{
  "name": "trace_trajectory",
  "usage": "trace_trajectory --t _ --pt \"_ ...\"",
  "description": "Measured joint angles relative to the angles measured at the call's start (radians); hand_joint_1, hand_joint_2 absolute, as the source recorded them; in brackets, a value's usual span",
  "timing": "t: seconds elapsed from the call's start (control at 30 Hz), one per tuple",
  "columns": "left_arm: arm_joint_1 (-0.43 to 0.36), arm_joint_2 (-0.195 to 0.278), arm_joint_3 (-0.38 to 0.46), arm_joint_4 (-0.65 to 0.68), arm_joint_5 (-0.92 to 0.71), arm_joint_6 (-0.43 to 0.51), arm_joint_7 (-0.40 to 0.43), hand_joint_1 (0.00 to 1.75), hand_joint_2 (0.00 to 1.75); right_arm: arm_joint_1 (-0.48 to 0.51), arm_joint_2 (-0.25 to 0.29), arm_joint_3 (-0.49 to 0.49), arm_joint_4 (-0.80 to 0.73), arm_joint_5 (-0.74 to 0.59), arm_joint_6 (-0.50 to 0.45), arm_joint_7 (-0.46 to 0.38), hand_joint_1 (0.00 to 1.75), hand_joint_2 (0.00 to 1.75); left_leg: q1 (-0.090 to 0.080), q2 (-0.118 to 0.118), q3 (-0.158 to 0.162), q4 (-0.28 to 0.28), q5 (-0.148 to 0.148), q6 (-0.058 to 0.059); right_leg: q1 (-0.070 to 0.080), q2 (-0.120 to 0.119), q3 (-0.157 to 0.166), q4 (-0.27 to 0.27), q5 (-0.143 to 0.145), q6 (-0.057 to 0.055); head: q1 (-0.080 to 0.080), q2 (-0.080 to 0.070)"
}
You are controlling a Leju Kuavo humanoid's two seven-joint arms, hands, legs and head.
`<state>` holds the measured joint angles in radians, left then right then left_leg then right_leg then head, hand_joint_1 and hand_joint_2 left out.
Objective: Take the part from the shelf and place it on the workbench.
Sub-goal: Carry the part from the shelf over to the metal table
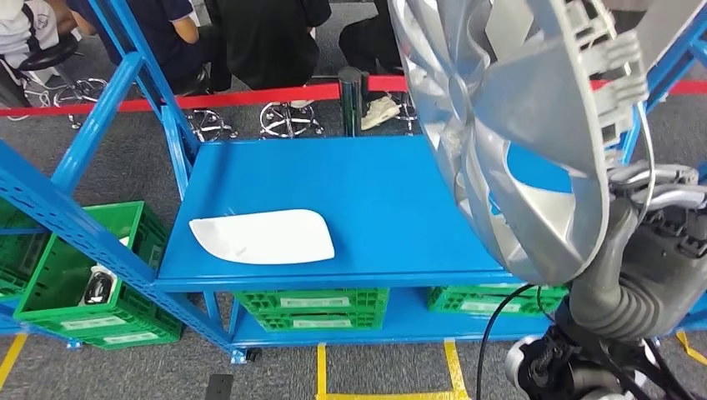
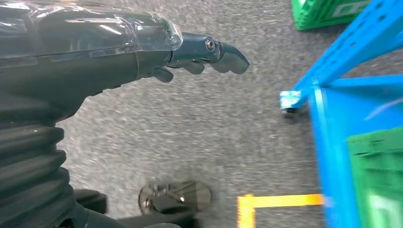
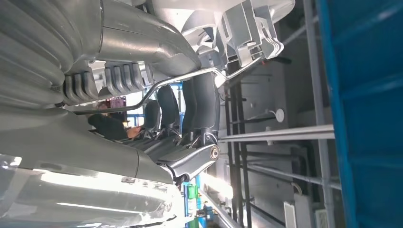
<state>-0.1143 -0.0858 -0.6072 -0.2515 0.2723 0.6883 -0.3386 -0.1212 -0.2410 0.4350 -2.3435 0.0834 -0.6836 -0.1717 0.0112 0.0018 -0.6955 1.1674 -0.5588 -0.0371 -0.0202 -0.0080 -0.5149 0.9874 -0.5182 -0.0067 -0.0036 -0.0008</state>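
Down at the far left, green crates (image 1: 79,283) sit in the lower level of a blue rack (image 1: 75,225), one holding a small dark object. Behind it, people sit on stools beyond a red barrier tape (image 1: 208,98). The left hand (image 2: 209,54) hangs over grey carpet beside a yellow floor line (image 2: 280,200), its fingers loosely curled and holding nothing. Toward the middle, the blue workbench (image 1: 375,192) carries a white curved panel (image 1: 263,236) lying flat near its front left edge, with more green bins (image 1: 313,308) on the shelf below. At the right, the part, a silver wheel cover (image 1: 517,142), is raised on edge above the right end of the workbench, close to the camera. The right hand (image 3: 190,118) grasps it, dark fingers (image 3: 204,102) wrapped over its rim and wire ring (image 3: 190,78), the grey arm rising from the lower right.
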Motion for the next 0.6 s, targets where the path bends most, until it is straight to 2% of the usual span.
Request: trace_trajectory --t 0.03,0.07,0.1,0.13,0.17,0.23,0.3,0.33,0.4,0.43,0.47,0.53,0.57,0.6 --pt "0.003 0.004 -0.009 0.001 -0.005 0.002 0.009 0.0 1.75 -0.005 0.003 -0.004 0.001 -0.004 0.0 -0.001 1.75 1.75 0.0 0.0 -0.017 0.063 -0.039 -0.003 0.001 -0.002 -0.01 0.001 0.007 -0.002 -0.005 0.0" --pt "0.007 0.009 -0.017 0.002 -0.008 0.003 0.017 0.0 1.75 -0.008 0.006 -0.008 0.003 -0.01 0.0 -0.001 1.75 1.75 0.0 -0.001 -0.025 0.111 -0.06 -0.005 0.003 -0.004 -0.02 0.002 0.014 -0.003 -0.007 0.0" --pt "0.01 0.013 -0.023 0.004 -0.009 0.003 0.023 0.0 1.75 -0.011 0.008 -0.011 0.006 -0.017 0.0 -0.002 1.75 1.75 0.0 -0.001 -0.022 0.136 -0.064 -0.007 0.004 -0.006 -0.029 0.003 0.019 -0.002 -0.009 0.0" --pt "0.013 0.017 -0.027 0.006 -0.009 0.004 0.03 0.0 1.75 -0.014 0.01 -0.013 0.008 -0.024 0.0 -0.004 1.75 1.75 0.0 -0.001 -0.008 0.134 -0.053 -0.007 0.004 -0.007 -0.037 0.005 0.024 -0.001 -0.01 0.0" --pt "0.015 0.021 -0.031 0.007 -0.009 0.004 0.039 0.0 1.75 -0.017 0.011 -0.016 0.01 -0.031 0.0 -0.006 1.75 1.75 0.0 -0.001 0.018 0.106 -0.033 -0.006 0.004 -0.008 -0.044 0.007 0.028 0.0 -0.01 0.0" --pt "0.017 0.03 -0.038 0.01 -0.01 0.004 0.059 0.0 1.75 -0.021 0.015 -0.025 0.015 -0.044 0.0 -0.012 1.75 1.75 0.0 0.0 0.1 -0.01 0.005 0.0 0.004 -0.009 -0.055 0.014 0.033 0.004 -0.013 0.0" --pt "0.017 0.041 -0.044 0.012 -0.014 0.004 0.076 0.0 1.75 -0.025 0.018 -0.039 0.021 -0.055 0.0 -0.017 1.75 1.75 -0.003 -0.001 0.169 -0.12 0.015 0.008 0.006 -0.011 -0.065 0.022 0.039 0.013 -0.016 0.0" --pt "0.017 0.046 -0.046 0.014 -0.015 0.004 0.082 0.0 1.75 -0.027 0.019 -0.048 0.025 -0.061 0.0 -0.018 1.75 1.75 -0.005 -0.001 0.182 -0.145 0.012 0.011 0.008 -0.011 -0.068 0.024 0.044 0.019 -0.016 0.0" --pt "0.019 0.056 -0.052 0.016 -0.014 0.006 0.09 0.0 1.75 -0.029 0.019 -0.067 0.032 -0.074 0.0 -0.02 1.75 1.75 -0.005 -0.003 0.179 -0.155 0.017 0.022 0.007 -0.012 -0.073 0.024 0.053 0.031 -0.015 0.0" --pt "0.02 0.06 -0.055 0.017 -0.012 0.006 0.094 0.0 1.75 -0.029 0.019 -0.077 0.035 -0.079 0.0 -0.02 1.75 1.75 -0.004 -0.003 0.174 -0.158 0.024 0.031 0.006 -0.01 -0.077 0.03 0.044 0.037 -0.015 0.0" --pt "0.02 0.063 -0.058 0.017 -0.012 0.006 0.098 0.0 1.75 -0.03 0.019 -0.087 0.038 -0.079 0.0 -0.02 1.75 1.75 -0.003 -0.003 0.167 -0.16 0.032 0.042 0.005 -0.008 -0.085 0.049 0.021 0.042 -0.012 0.0" --pt "0.02 0.067 -0.064 0.019 -0.018 0.007 0.11 0.0 1.75 -0.03 0.02 -0.104 0.041 -0.068 0.0 -0.02 1.75 1.75 -0.004 -0.003 0.147 -0.162 0.05 0.057 0.003 -0.003 -0.11 0.142 -0.066 0.049 -0.003 0.0" --pt "0.02 0.068 -0.067 0.02 -0.021 0.007 0.116 0.0 1.75 -0.031 0.02 -0.11 0.042 -0.062 0.0 -0.02 1.75 1.75 -0.006 -0.003 0.135 -0.162 0.059 0.061 0.003 -0.002 -0.123 0.206 -0.11 0.051 0.004 0.0" --pt "0.021 0.069 -0.07 0.02 -0.023 0.007 0.119 0.0 1.75 -0.031 0.021 -0.114 0.043 -0.058 0.0 -0.02 1.75 1.75 -0.009 -0.003 0.123 -0.161 0.069 0.062 0.003 -0.002 -0.13 0.26 -0.137 0.051 0.01 0.0"
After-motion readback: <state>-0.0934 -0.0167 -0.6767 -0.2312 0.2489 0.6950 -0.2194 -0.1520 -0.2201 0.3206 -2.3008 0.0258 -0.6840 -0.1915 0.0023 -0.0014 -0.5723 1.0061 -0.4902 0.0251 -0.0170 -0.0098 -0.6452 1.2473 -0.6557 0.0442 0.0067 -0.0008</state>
